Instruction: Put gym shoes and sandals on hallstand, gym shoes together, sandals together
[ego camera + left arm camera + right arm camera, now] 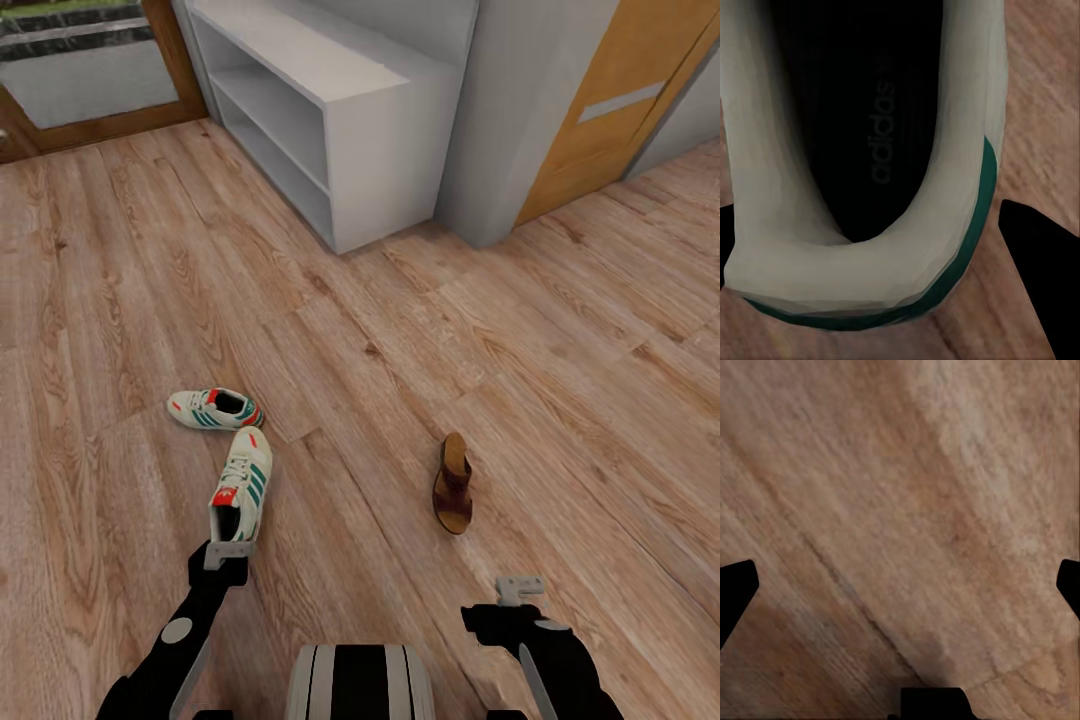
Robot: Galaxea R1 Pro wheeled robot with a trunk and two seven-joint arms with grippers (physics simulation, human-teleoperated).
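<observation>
On the corridor floor [420, 330], the landmark is the near gym shoe [243, 490], which stands toe-away from the robot with its heel toward the left gripper [228, 553]. Just beyond and to the left of its toe lies the second gym shoe [215, 408], turned sideways and nearly touching it. Directly behind the near shoe's heel, the left gripper is down at the heel collar; the left wrist view looks straight into the shoe's dark insole, with the cream heel rim and green trim [870, 277] between the two dark fingers [1035, 262], one at each side of the heel. The fingers sit spread about the heel, and whether they actually press on it cannot be told.

Well beyond the near shoe, to its right, stands the pale grey hallstand [330, 120] against the wall, its two shelf openings facing out to the left. To the right of the near shoe, well apart from it, lies one brown sandal [453, 484], its length running away from the robot. Nearer the robot than the sandal, and far right of the near shoe, the right gripper [520, 588] hangs over bare planks with its fingers [735, 592] spread wide and holding nothing.
</observation>
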